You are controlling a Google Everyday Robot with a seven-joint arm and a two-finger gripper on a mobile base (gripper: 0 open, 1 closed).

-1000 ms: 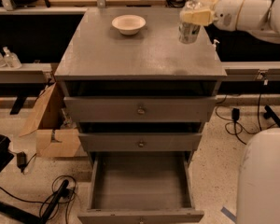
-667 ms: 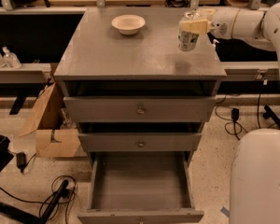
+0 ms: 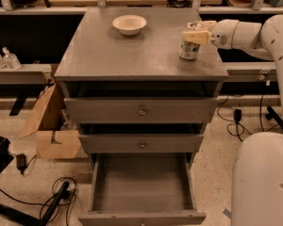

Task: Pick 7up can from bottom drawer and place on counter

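Note:
The 7up can point(image 3: 189, 49) stands upright on the right side of the grey counter point(image 3: 132, 53), near its right edge. My gripper point(image 3: 194, 35) reaches in from the right and its pale fingers are opening around the can's upper part. The can's bottom looks level with the counter surface. The bottom drawer point(image 3: 141, 187) is pulled open below and its grey floor is bare.
A cream-white bowl point(image 3: 129, 24) sits at the back of the counter. Two closed drawer fronts with knobs point(image 3: 141, 110) are above the open drawer. A cardboard box point(image 3: 49, 133) and floor cables point(image 3: 52, 197) lie left. My white base point(image 3: 262, 178) is at lower right.
My gripper has carried the can down and slightly toward the front, from above the counter's back right to the counter surface.

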